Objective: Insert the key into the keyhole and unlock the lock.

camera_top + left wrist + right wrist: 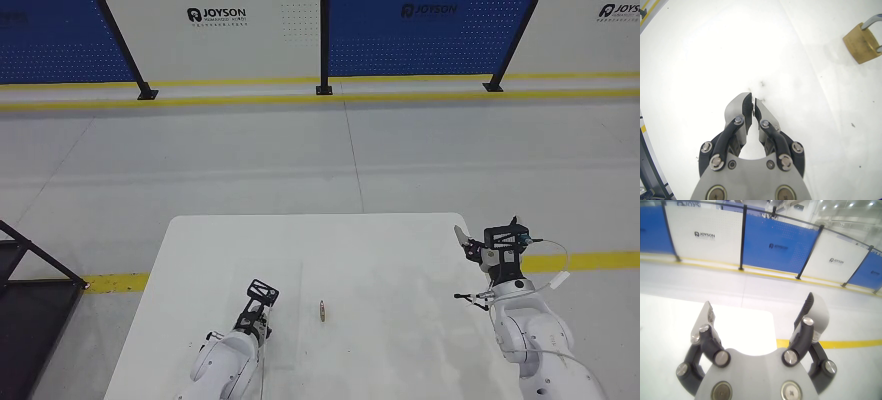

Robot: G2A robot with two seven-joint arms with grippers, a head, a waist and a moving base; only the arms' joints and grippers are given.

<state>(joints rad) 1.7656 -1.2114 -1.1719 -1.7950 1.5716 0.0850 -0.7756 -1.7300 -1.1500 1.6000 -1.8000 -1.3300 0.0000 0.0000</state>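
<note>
A brass padlock (860, 45) with a silver shackle lies on the white table (400, 260); in the top view the padlock (323, 311) sits near the table's middle front. My left gripper (753, 96) hangs close over the table a short way to the left of the lock, shut on a thin silver key (753, 110) held edge-on between its ribbed pads. From above, the left gripper (262, 295) is at the table's front left. My right gripper (759, 302) stands open and holds nothing, raised over the table's right edge (482, 248).
A black metal rack (30, 290) stands on the floor beside the table's left side. Blue and white fence panels (320, 40) and yellow floor lines run across the back. A few dark specks (762, 83) mark the tabletop ahead of the left gripper.
</note>
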